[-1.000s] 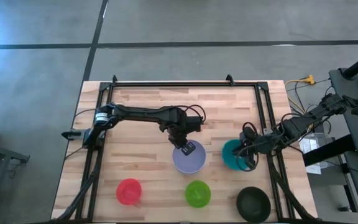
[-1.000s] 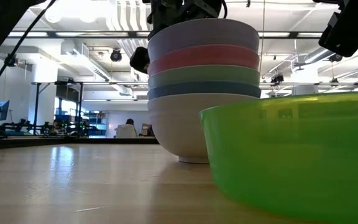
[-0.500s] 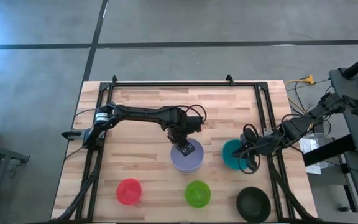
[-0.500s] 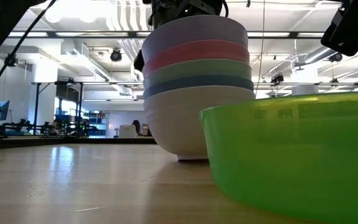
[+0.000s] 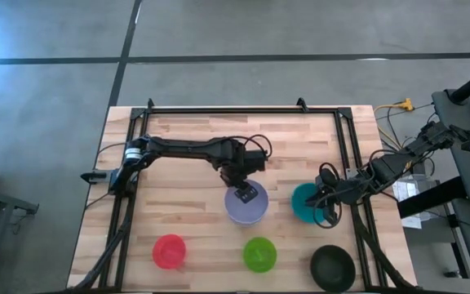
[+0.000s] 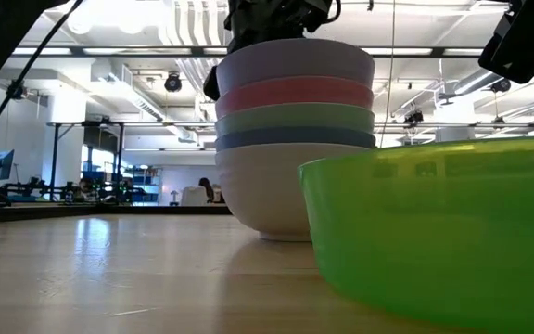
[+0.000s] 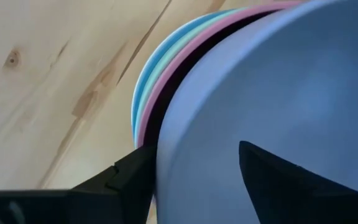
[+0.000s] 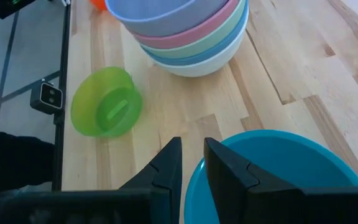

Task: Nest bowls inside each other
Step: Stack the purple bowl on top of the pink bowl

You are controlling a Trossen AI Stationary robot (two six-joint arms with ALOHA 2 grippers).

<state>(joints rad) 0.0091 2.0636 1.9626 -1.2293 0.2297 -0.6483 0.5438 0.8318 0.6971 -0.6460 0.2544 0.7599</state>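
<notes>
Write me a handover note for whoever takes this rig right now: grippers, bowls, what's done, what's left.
Left gripper: over the stack, one finger inside and one outside the rim of the lavender bowl, the top one.
Right gripper: at the teal bowl, fingers astride its rim; grip cannot be judged.
Stack mid-table, top to bottom: lavender, pink, pale green, blue, white. It sits level on the table.
Loose along the near edge: red bowl, bright green bowl, black bowl.
Done: five nested.
Left: teal, red, bright green and black onto the stack.
</notes>
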